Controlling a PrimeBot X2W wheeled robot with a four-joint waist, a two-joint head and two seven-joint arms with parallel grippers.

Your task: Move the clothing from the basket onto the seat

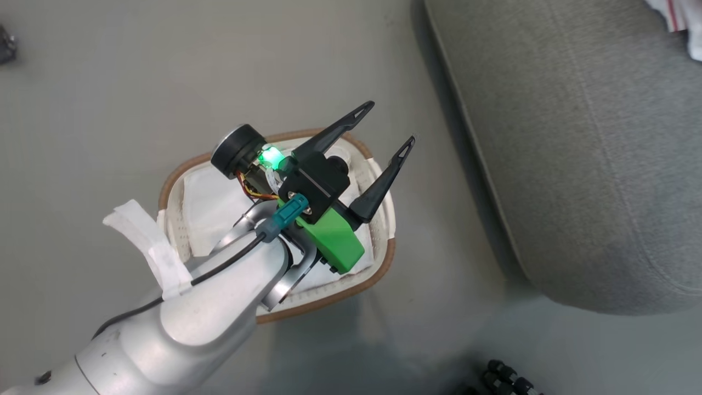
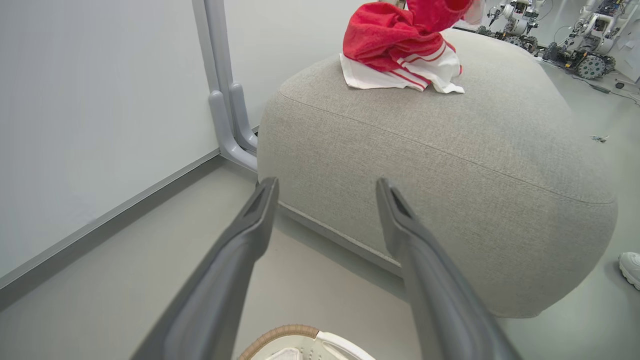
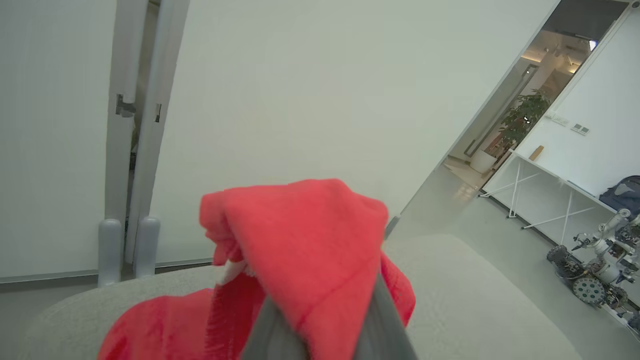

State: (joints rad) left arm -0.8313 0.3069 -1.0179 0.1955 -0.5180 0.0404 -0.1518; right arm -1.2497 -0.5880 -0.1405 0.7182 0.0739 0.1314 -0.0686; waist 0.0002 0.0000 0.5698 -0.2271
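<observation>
Clothing [image 3: 300,235], red with white bands, hangs pinched in the closed right gripper [image 3: 325,325] directly above the seat [image 3: 475,300], lower folds resting on its top; letting go should drop it straight down. Left gripper [image 1: 389,122], spread wide and empty, hovers over the basket [image 1: 170,186], farther off.

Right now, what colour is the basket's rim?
The basket rim is brown; the head view shows it best.

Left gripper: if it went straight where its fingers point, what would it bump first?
Probably the side of the grey seat, past a strip of floor. The open left gripper aims there, though depth is hard to judge.
</observation>
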